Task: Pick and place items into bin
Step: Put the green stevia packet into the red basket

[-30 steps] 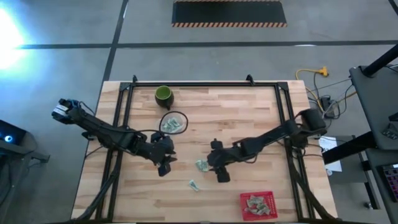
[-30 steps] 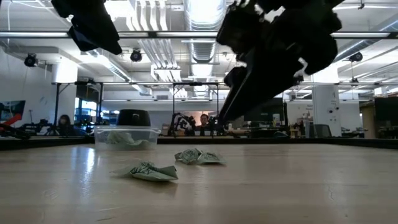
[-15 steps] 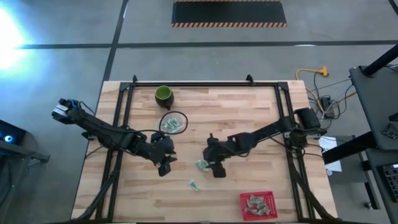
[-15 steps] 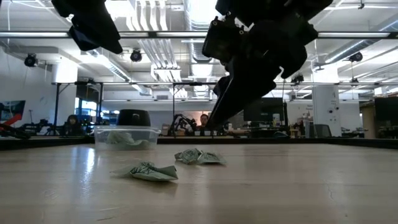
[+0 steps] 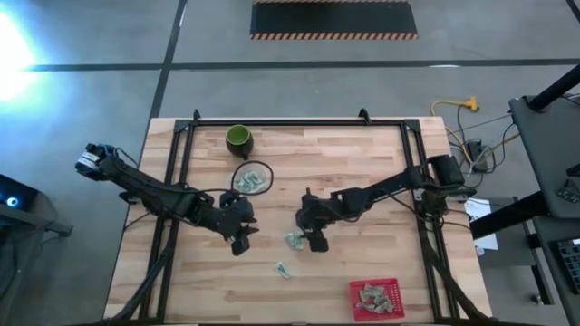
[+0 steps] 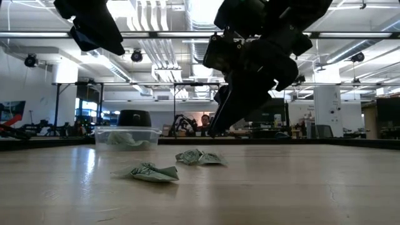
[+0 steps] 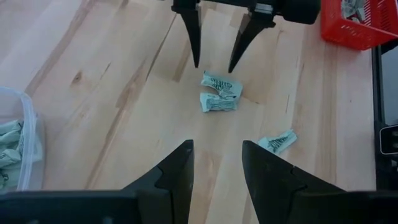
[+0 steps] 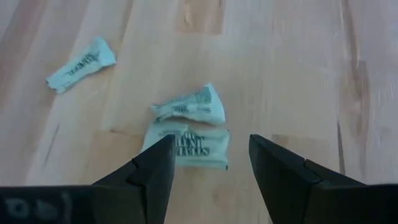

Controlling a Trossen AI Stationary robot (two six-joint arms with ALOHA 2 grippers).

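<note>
Packets (image 8: 189, 127) beneath open right pincer (image 8: 208, 168)

Grey concrete floor (image 5: 91, 100) surrounds the wooden table (image 5: 344, 158); ceiling lights (image 6: 203, 9) glare overhead.

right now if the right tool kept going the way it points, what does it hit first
Probably the nearer packet of the touching pair, framed between the open right tool; the table lies under it. Depth is unclear.

Right hand (image 5: 314, 241) beside packets (image 5: 293, 240)
</note>
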